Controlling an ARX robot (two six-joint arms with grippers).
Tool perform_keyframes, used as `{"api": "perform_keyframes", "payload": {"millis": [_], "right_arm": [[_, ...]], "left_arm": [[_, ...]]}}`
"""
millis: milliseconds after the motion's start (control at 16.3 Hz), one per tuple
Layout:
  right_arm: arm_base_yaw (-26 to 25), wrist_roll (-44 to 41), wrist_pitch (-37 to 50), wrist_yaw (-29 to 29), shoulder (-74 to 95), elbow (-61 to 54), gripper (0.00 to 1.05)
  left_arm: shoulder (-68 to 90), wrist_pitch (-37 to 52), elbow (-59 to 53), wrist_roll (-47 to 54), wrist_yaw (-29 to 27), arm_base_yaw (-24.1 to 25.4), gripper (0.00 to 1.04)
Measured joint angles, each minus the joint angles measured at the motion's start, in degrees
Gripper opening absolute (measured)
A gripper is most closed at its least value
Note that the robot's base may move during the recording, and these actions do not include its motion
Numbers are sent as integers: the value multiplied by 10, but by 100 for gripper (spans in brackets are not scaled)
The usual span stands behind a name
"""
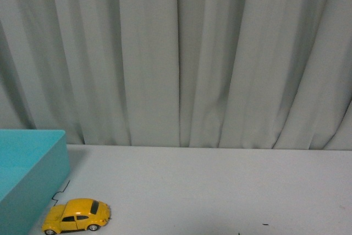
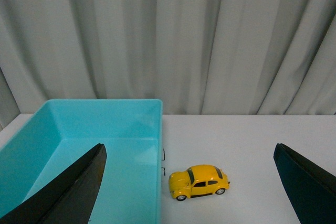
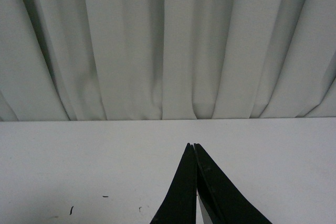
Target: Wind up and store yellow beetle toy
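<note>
Front view: a grey pleated curtain [image 1: 176,53] spanned the background from 9 to 3 o'clock, closing off the workspace. Below it lay the white table [image 1: 231,191]. A teal bin [image 1: 33,174] occupied the 8 o'clock sector. Its top was open and facing up, so it was judged to be the storage place for this task.

The left gripper [image 2: 189,148] did not appear in the front view. Its wrist camera showed both fingers [image 2: 79,187] spread wide with nothing between them. They framed the bin's right wall and the toy ahead. This was judged to be a pre-grasp aim, with the opening left wide enough to pass over the car body.

The yellow beetle toy [image 1: 77,216] stood upright on its wheels at 7 o'clock in the front view. It sat just beside the bin's right wall, not touching it, and outside the bin. No winding or storing was evident. Its nose appeared to point toward the bin, at 9 o'clock.

The right gripper [image 3: 194,145] was closed tip to tip, holding nothing, over bare table well apart from the toy. It was judged to be parked. A few small dark marks [image 3: 72,210] lay on the table nearby.
</note>
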Motion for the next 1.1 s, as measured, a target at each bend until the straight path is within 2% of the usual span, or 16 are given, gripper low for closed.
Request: {"api": "perform_keyframes", "payload": {"millis": [367, 1101], "right_arm": [[0, 0, -123, 0, -130, 0, 2], [0, 0, -251, 0, -260, 0, 2]], "left_arm": [[0, 0, 0, 0, 0, 0, 98], [0, 0, 0, 0, 0, 0, 98]]}}
